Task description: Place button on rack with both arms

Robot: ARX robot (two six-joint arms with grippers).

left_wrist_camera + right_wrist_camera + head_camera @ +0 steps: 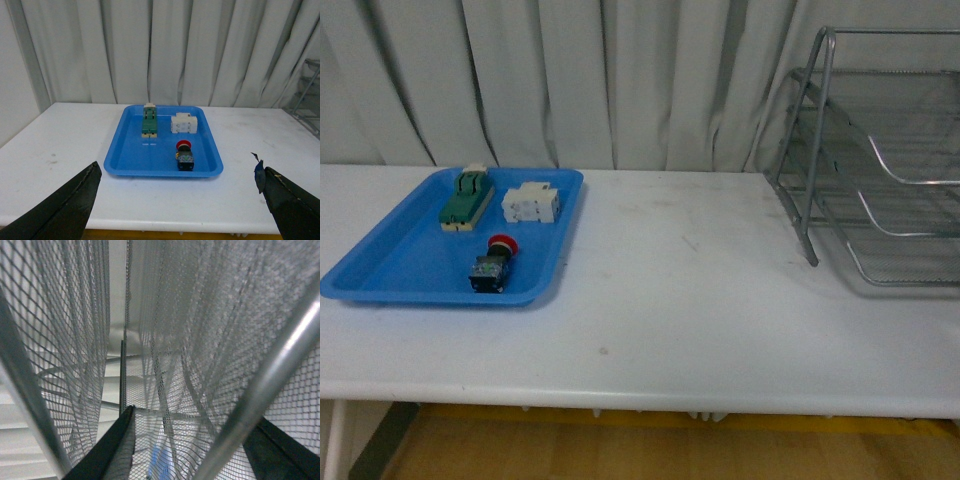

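Note:
The button (494, 265), red cap and black body, lies on its side in the blue tray (390, 270) at the table's left. It also shows in the left wrist view (184, 155). My left gripper (180, 200) is open and empty, held above the table's front edge, well short of the tray (125, 160). The silver wire-mesh rack (880, 170) stands at the right. My right gripper (192, 450) is open, pressed close behind the rack's mesh (165, 340), with a frame tube (260, 385) crossing in front. Neither arm shows in the front view.
A green-and-cream switch block (467, 197) and a white breaker (531, 204) lie at the tray's far end. White curtains (600, 80) hang behind the white table (700, 300). The table's front edge is near the left gripper.

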